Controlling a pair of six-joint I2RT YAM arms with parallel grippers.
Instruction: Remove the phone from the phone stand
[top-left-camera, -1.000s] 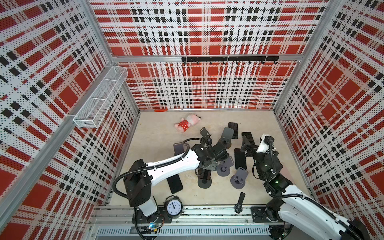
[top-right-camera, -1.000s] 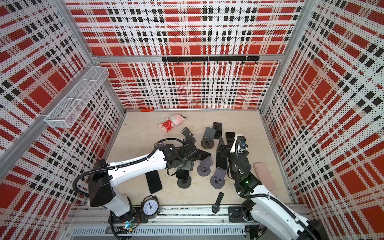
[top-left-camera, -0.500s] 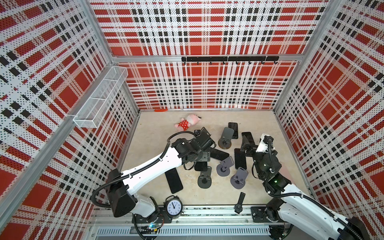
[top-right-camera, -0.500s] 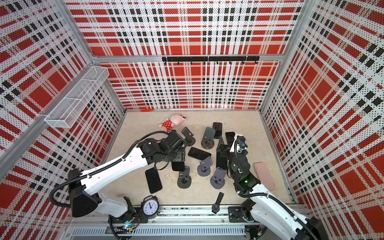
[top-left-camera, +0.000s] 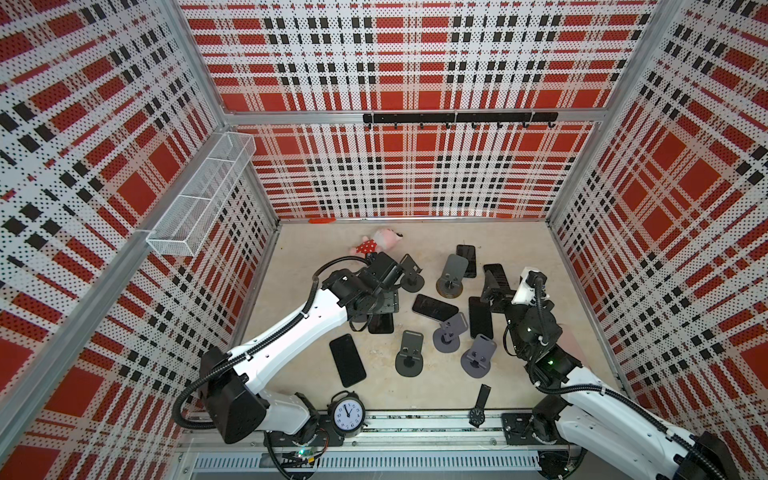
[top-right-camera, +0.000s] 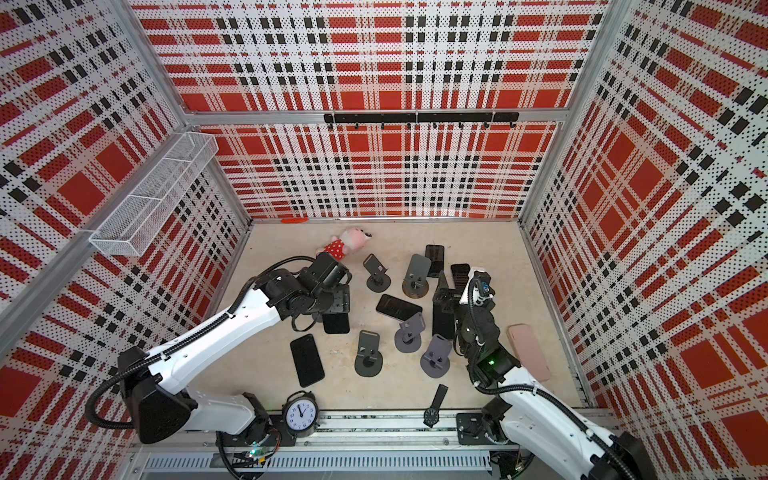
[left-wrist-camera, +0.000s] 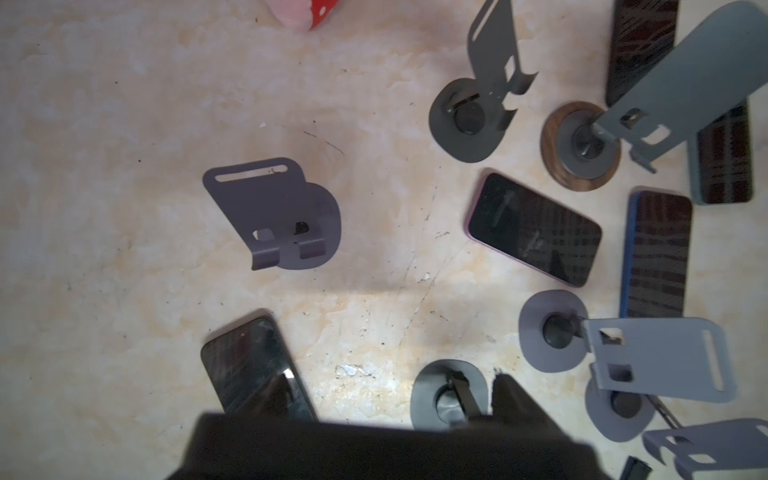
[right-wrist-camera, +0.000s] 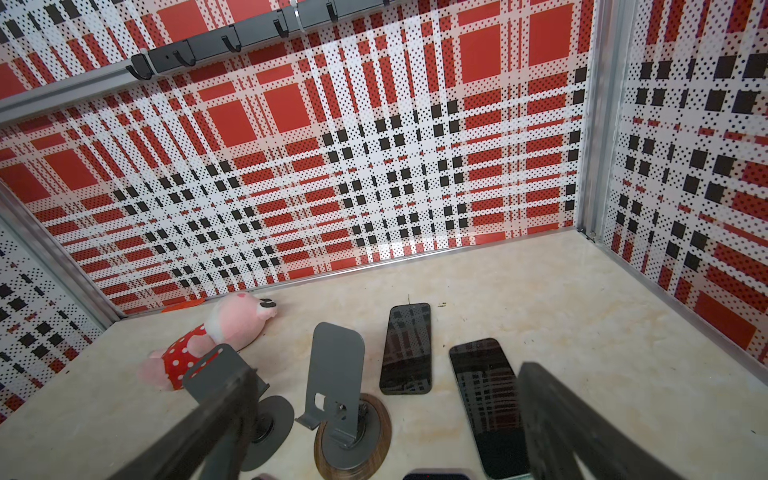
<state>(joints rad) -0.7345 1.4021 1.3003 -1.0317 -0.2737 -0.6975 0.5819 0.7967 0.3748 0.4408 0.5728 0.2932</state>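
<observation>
Left gripper (top-left-camera: 383, 306): jaws closed on the top end of the black phone (top-left-camera: 380, 325), over the left side of the clutter
Black phone: hangs below the left gripper, lifted clear of the table (top-left-camera: 316, 266) and resting on no stand; the left wrist view shows it only as a dark blurred block
Purple-grey stand (left-wrist-camera: 274, 212): upright on the table under the left arm, its cradle empty; the arm hides most of it in both top views
Right gripper (right-wrist-camera: 386, 374): fingers spread wide with nothing between them, poised above the phones at the right of the clutter
Purple-edged phone (top-left-camera: 434, 307): flat on the table, screen up, in the middle of the stands
Flat phone (top-left-camera: 347, 359): on the table nearer the front, beside a dark grey stand (top-left-camera: 409, 352)
Wood-based stand (top-left-camera: 453, 274): upright toward the back, cradle empty
Pink phone (top-right-camera: 530, 351): lies just beside the right arm
Plush toy (top-left-camera: 376, 245): on its side near the back wall
Front rail: alarm clock (top-left-camera: 347, 415) and wristwatch (top-left-camera: 480, 405), well apart
</observation>
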